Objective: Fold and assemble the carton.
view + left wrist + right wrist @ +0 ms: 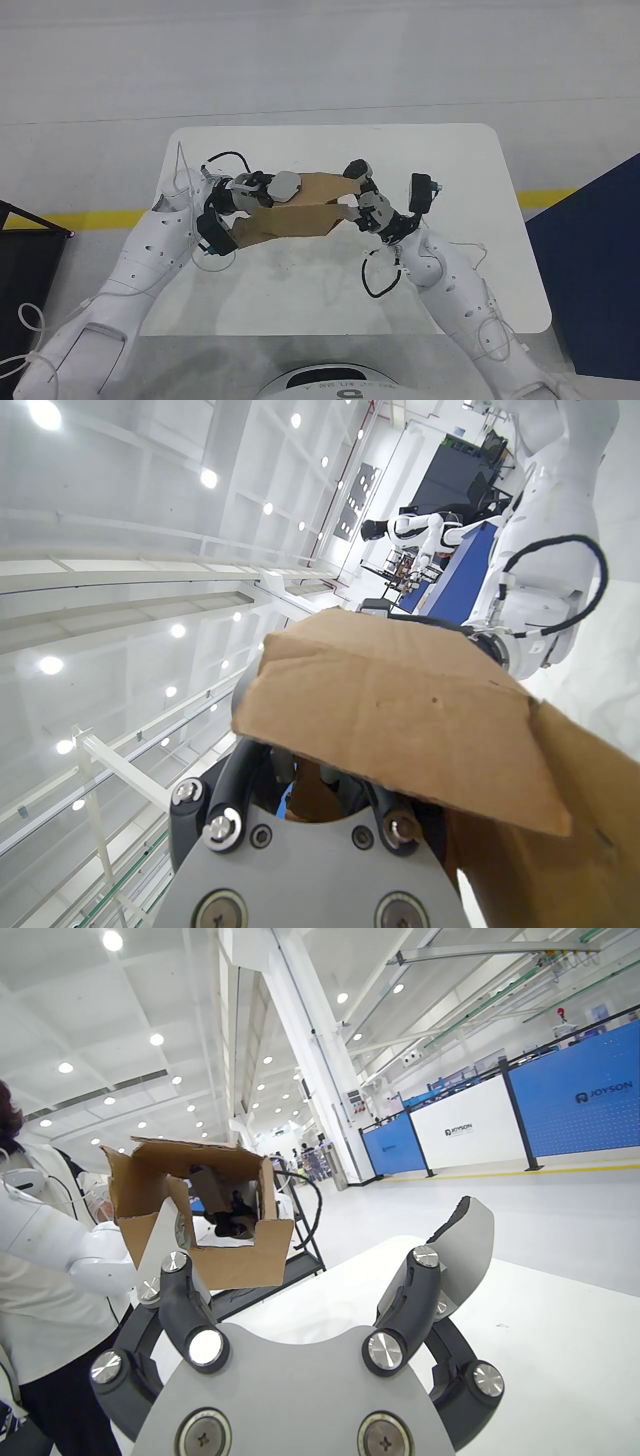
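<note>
The carton hangs over the white table, a half-opened brown tube with loose end flaps. The left gripper is closed on the board at one end, while the right gripper stands spread wide at the other end, gripping nothing, with one finger just by a flap. It looks light and thin to me, stiff across the panels but floppy at the creases, so I'd pinch it gently near a fold or corner rather than mid-panel, since it would crush or tear easily.

L gripper tips prob hid under carton.
</note>
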